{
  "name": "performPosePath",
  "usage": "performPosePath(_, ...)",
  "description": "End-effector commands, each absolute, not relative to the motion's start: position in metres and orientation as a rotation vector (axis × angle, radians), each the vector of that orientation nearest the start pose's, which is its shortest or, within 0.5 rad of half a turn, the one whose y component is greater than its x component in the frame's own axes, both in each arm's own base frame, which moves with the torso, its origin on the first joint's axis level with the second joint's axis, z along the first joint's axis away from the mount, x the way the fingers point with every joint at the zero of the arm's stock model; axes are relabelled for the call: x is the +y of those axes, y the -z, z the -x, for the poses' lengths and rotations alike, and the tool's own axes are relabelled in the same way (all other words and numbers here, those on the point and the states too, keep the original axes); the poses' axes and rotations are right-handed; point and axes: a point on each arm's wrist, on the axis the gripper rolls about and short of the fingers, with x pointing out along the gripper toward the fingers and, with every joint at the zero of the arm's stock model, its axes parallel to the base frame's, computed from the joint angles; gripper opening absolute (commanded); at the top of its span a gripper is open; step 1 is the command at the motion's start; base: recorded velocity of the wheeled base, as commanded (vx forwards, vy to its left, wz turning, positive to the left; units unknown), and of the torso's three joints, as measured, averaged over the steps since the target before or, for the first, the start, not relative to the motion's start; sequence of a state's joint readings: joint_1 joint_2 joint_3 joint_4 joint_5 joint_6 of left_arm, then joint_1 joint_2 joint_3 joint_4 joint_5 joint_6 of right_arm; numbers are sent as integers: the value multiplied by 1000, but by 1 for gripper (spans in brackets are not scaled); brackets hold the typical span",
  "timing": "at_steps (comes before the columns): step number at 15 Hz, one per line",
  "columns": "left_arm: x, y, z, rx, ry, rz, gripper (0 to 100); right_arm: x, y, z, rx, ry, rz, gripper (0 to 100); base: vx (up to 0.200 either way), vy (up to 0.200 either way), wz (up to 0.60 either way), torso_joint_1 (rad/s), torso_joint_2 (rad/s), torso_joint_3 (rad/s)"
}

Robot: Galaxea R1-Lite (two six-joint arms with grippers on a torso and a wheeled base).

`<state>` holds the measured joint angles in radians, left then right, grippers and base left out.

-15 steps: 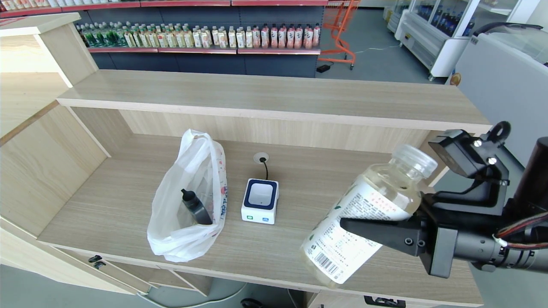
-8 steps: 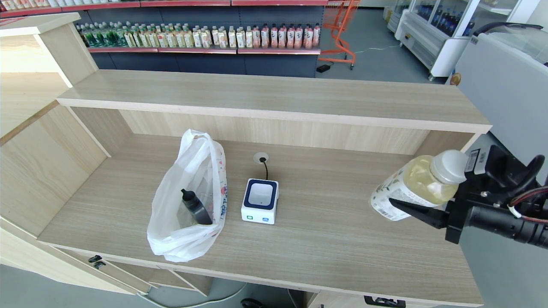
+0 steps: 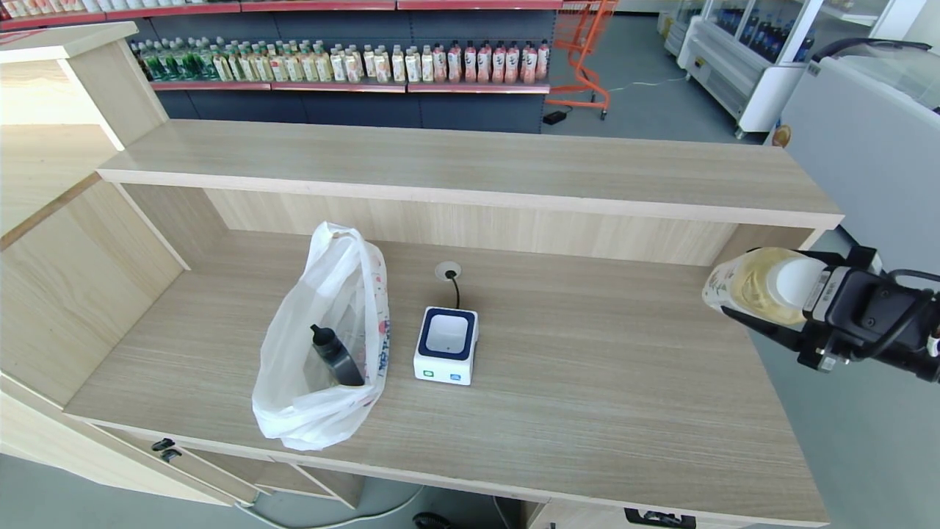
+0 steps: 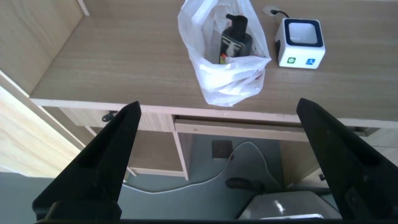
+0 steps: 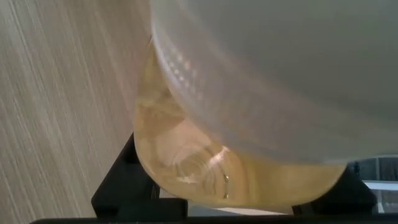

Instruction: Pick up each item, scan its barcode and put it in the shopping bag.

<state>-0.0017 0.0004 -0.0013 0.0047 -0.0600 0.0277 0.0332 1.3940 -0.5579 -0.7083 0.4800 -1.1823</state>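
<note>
The right gripper [image 3: 767,294] is clamped on the bottle [image 3: 734,279], cap toward the wrist. The step looks like scanning, so carry it left and turn the barcode face-down over the scanner [image 3: 446,344], well off to the gripper's left. Just past that stands the bag [image 3: 323,345], a dark bottle [image 3: 334,356] inside. Nothing lies between, and the left gripper [image 4: 219,106] hangs wide open.

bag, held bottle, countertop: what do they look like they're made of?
Shopping bag: thin plastic film, white and translucent; it crumples and the dark bottle inside shows through.
Bottle: probably clear glossy plastic; yellowish liquid shows through the wall.
Countertop: likely matte wood-look laminate; even, printed-looking grain, though veneer can't be ruled out.
</note>
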Motion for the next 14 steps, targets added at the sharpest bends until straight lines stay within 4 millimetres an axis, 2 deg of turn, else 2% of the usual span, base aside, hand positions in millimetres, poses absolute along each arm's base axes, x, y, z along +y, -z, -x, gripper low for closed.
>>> performPosePath(1,-1,-75,23,4,61,-27,100,17,-206,-219,-200,-514,1133,0,0,0,0,0,0,0)
performPosePath(7,-1,-75,23,2,61,-28,100,16,-212,-212,-203,-468,1143,0,0,0,0,0,0,0)
performPosePath(9,-1,-75,23,2,61,-29,100,17,-214,-211,-216,-469,1146,0,200,200,0,2,2,2)
performPosePath(14,-1,-75,23,2,61,-28,100,22,-211,-209,-221,-506,1128,0,0,200,0,3,3,4)
